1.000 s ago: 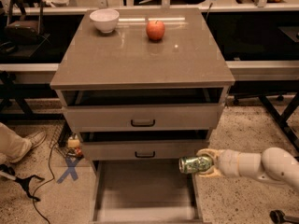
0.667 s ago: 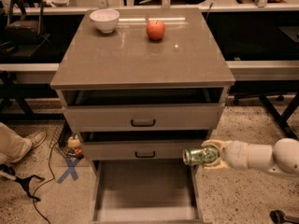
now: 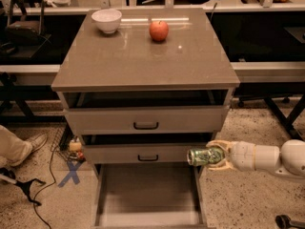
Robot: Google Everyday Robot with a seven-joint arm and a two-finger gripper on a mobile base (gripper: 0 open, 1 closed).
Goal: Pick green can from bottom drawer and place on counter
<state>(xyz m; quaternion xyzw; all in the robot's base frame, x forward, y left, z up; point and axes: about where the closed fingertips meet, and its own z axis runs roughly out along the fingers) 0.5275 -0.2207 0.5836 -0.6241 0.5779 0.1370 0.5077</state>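
The green can lies on its side in my gripper, silver end pointing left. The gripper is shut on the can and reaches in from the right on a white arm. It holds the can in front of the right end of the middle drawer, above the right wall of the bottom drawer. The bottom drawer is pulled out and its flat grey floor is bare. The counter is the glossy grey-brown top of the cabinet, well above the can.
A red apple and a white bowl stand at the back of the counter. The two upper drawers with dark handles are slightly open. A blue X mark, cables and a person's shoe are on the floor at left.
The gripper has lifted the can a little higher and nudged it slightly right, from just above the bottom drawer to level with the middle drawer's front.
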